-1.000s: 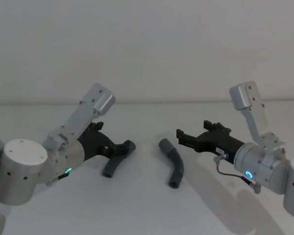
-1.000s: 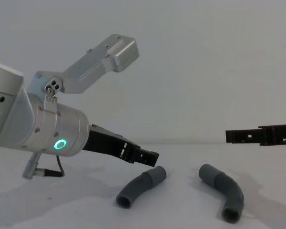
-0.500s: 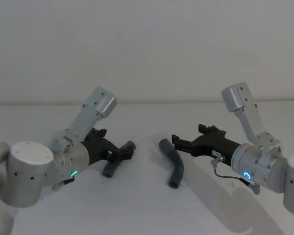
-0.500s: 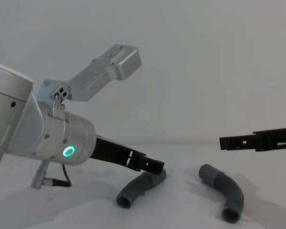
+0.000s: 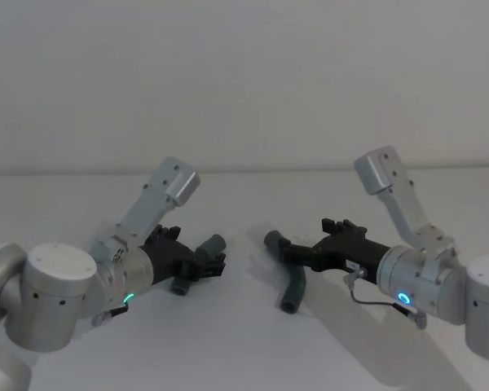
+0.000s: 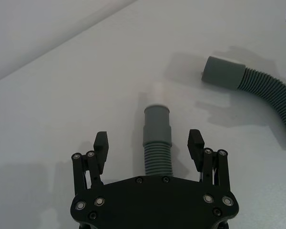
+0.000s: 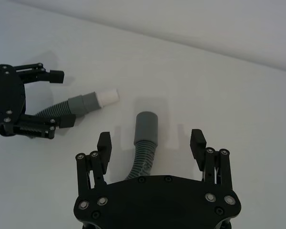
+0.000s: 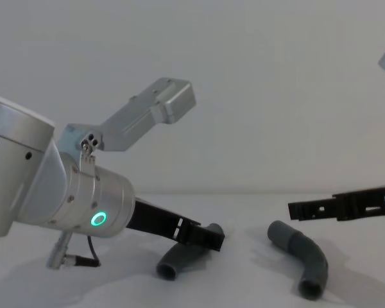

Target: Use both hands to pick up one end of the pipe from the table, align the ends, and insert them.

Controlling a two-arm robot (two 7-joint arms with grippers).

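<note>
The left gripper (image 5: 209,261) is standing wide open, and its two fingers (image 6: 101,141) are lying on both sides of the left pipe piece (image 6: 157,138) without touching it. One second ago this gripper was only reaching the side of the piece. Now it is sitting lower and further forward, with the ribbed part of the piece between the jaws. In the chest view the left gripper (image 8: 208,239) is almost on the table (image 5: 244,350).

The right gripper (image 5: 288,250) is also wide open. It has been moving toward the left. One second ago it was well apart from the right pipe piece (image 5: 294,287). Now its fingers (image 7: 198,139) are standing on both sides of the collar (image 7: 146,125) of this piece, and they are not pressing it. In the chest view the right gripper (image 8: 301,210) is hanging just above the piece (image 8: 305,256).

Both pieces are lying flat near the middle of the table, well away from its far edge, in the same places as before. The left pipe piece (image 5: 182,285) is pointing its whitish tip (image 7: 107,97) toward the collar of the other. The two ends are near each other but apart.
</note>
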